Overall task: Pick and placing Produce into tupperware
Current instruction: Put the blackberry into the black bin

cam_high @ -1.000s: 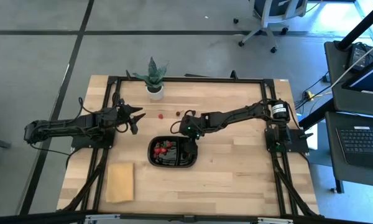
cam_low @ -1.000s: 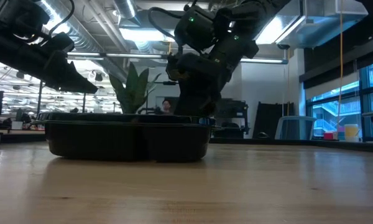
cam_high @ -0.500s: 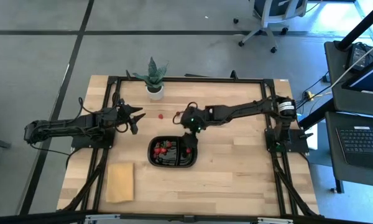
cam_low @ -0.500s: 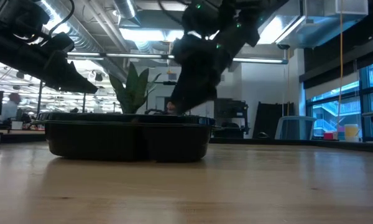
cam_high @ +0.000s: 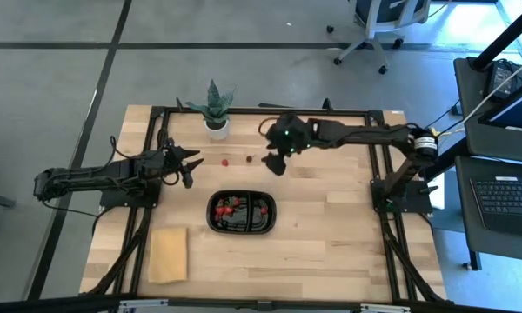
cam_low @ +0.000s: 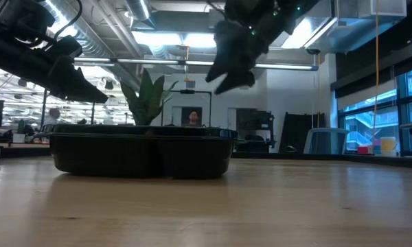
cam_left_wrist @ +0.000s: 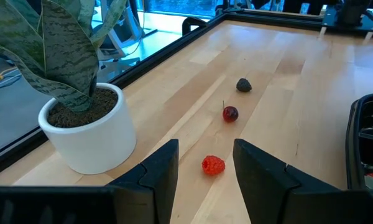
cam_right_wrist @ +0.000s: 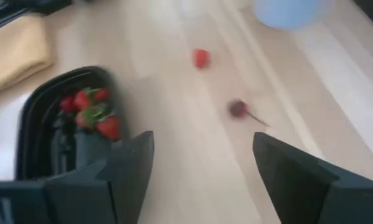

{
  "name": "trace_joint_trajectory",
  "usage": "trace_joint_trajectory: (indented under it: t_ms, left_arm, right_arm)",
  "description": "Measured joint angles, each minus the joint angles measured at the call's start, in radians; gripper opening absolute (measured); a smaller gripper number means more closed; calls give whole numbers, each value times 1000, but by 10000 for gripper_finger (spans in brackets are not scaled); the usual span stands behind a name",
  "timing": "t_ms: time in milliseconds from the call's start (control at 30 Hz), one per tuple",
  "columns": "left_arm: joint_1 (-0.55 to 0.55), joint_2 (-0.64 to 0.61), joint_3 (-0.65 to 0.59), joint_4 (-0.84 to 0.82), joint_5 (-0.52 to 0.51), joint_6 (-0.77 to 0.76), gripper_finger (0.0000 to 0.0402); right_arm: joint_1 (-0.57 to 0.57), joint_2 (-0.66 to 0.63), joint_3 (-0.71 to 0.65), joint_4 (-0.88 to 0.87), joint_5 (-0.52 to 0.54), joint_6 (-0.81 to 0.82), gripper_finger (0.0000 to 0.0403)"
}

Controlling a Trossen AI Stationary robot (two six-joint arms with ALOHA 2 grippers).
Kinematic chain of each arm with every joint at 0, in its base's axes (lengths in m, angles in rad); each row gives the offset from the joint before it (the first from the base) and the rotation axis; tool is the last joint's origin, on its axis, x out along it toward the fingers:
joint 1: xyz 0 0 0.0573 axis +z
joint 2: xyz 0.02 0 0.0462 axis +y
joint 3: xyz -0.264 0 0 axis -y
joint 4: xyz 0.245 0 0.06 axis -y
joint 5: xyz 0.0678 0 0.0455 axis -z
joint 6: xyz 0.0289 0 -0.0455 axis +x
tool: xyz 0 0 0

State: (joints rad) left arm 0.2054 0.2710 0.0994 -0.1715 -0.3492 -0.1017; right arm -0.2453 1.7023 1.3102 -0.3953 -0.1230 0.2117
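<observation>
The black two-compartment tray (cam_high: 241, 228) sits mid-table and holds several red strawberries (cam_right_wrist: 90, 109) in its left part. A raspberry (cam_left_wrist: 214, 165), a cherry (cam_left_wrist: 230, 113) and a dark berry (cam_left_wrist: 244, 84) lie loose on the wood beyond it. My left gripper (cam_high: 190, 167) hovers open, left of the loose pieces, the raspberry between its fingers' line (cam_left_wrist: 205, 177) but ahead of them. My right gripper (cam_high: 274, 162) is open and empty, raised above the table beyond the tray's far rim (cam_low: 230, 68); it also shows in the right wrist view (cam_right_wrist: 202, 180).
A potted plant in a white pot (cam_high: 215, 111) stands at the far edge, close to the loose pieces (cam_high: 224, 161). A folded tan cloth (cam_high: 168, 254) lies near the front left. A black frame (cam_high: 261, 111) runs around the table's working area.
My right gripper has risen out of the tray's right compartment and gone toward the table's far edge, now clear above the wood beyond the tray. The tray and loose pieces have stayed put.
</observation>
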Motion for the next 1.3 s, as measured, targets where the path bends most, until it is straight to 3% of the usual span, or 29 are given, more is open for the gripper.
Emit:
trace_joint_trajectory:
  t_ms: [100,233,667,800,1300]
  left_arm:
    - [0,0,0,0,0,0,147]
    - [0,0,0,0,0,0,147]
    - [0,0,0,1,0,-1,147]
    - [0,0,0,1,0,-2,147]
    - [-1,0,0,1,0,-3,147]
  right_arm:
    - [-47,3,0,-69,2,104,275]
    - [-84,31,0,-133,4,120,275]
    - [-91,168,0,-94,2,120,275]
    - [-91,206,0,-84,94,117,275]
    - [-89,230,-1,-20,122,99,275]
